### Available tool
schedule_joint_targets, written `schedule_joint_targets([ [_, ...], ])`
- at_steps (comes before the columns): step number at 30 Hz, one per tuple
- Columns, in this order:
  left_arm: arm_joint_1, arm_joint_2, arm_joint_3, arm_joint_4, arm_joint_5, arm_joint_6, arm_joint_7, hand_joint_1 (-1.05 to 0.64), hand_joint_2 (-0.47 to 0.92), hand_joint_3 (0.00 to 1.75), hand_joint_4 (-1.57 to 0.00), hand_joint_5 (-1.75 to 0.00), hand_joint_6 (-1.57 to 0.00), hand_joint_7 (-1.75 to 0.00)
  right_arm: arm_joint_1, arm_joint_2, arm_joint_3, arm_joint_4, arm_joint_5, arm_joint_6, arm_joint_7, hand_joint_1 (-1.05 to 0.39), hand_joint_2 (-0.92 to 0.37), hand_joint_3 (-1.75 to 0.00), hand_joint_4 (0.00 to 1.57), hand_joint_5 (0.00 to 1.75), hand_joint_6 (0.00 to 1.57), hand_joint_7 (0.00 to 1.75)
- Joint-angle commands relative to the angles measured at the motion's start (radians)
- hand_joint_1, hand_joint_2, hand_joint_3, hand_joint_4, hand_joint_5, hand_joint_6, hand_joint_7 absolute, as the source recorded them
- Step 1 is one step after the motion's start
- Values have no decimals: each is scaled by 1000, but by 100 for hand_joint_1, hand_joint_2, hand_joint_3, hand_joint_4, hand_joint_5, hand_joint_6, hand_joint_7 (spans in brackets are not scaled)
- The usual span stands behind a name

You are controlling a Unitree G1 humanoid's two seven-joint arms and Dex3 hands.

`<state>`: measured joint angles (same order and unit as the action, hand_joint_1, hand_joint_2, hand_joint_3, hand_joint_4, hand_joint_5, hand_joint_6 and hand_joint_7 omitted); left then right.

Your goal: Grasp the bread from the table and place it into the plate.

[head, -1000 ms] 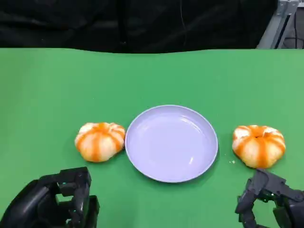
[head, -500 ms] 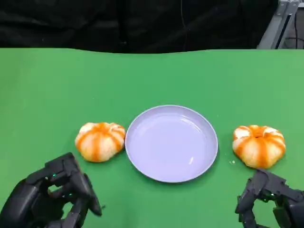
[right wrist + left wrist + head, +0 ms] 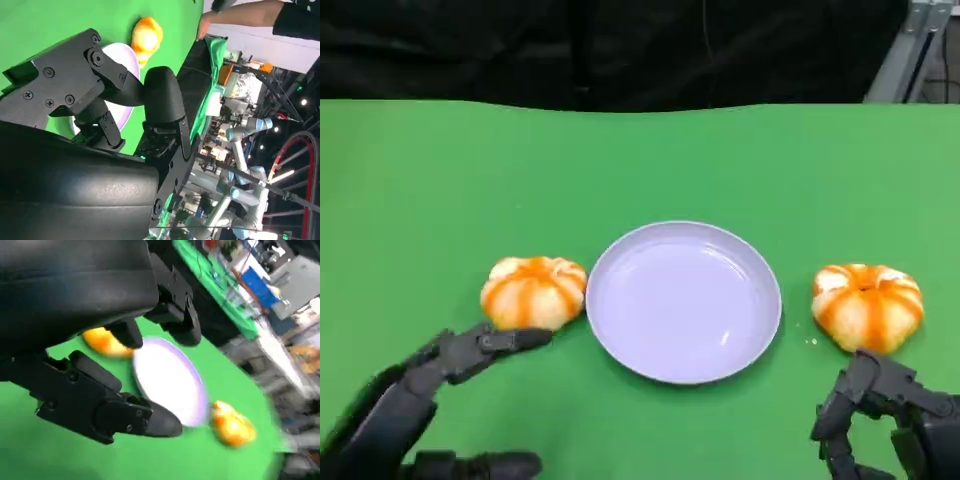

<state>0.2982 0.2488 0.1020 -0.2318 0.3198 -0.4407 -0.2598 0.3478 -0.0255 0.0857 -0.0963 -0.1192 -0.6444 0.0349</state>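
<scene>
Presently, at the lower left of the head view, the left hand lies low over the green table with its fingers spread and stretched forward, and nothing is held in it. The uppermost fingertip ends just below the left bread; whether it touches the bun cannot be told. The left wrist view shows the same hand with its fingers apart, and the bun is partly hidden behind one of them.

The left bread, a round bun striped orange and white, sits on the cloth just beside the left rim of the plate; contact between the two cannot be confirmed. The plate is pale lilac, stands at the centre of the table and holds nothing. In the left wrist view, blurred, its rim lies between the two buns.

A second bread of the same kind rests on the table to the right of the plate, apart from its rim. Directly below it, at the lower right corner, the right hand hangs with its fingers curled inward around nothing, clear of the bun. The right wrist view shows that hand bent in likewise, with the plate and one bun beyond it.
</scene>
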Motion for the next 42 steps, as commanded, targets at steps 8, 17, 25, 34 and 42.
schedule_joint_targets([
  [8, -176, 96, -107, 106, 554, 47, 329, -96, 92, 1, -10, -48, -45, -3, -28, -4, -14, 45, -13, -2, -22, -9, -50, -122, 84, 175, 75, 157],
  [17, -417, 92, -275, 297, 755, 303, 319, -88, 87, 0, -16, -24, -43, 0, -23, -6, -11, 35, -9, 10, -22, -12, -52, -119, 84, 175, 75, 157],
  [25, -474, 117, -351, 356, 735, 379, 343, -89, 90, 0, -21, -14, -42, 0, -18, -5, -9, 28, -12, 13, -24, -12, -52, -119, 84, 175, 75, 157],
  [34, -684, 32, -434, 688, 683, 434, 353, -88, 92, 1, -24, -10, -41, 0, -9, 1, -4, 13, -20, 18, -31, -12, -53, -118, 84, 175, 75, 157],
  [42, -812, -8, -508, 968, 605, 432, 409, -91, 92, 6, -27, -9, -41, -1, -10, 9, 1, 10, -19, 17, -35, -11, -54, -117, 82, 175, 74, 157],
])
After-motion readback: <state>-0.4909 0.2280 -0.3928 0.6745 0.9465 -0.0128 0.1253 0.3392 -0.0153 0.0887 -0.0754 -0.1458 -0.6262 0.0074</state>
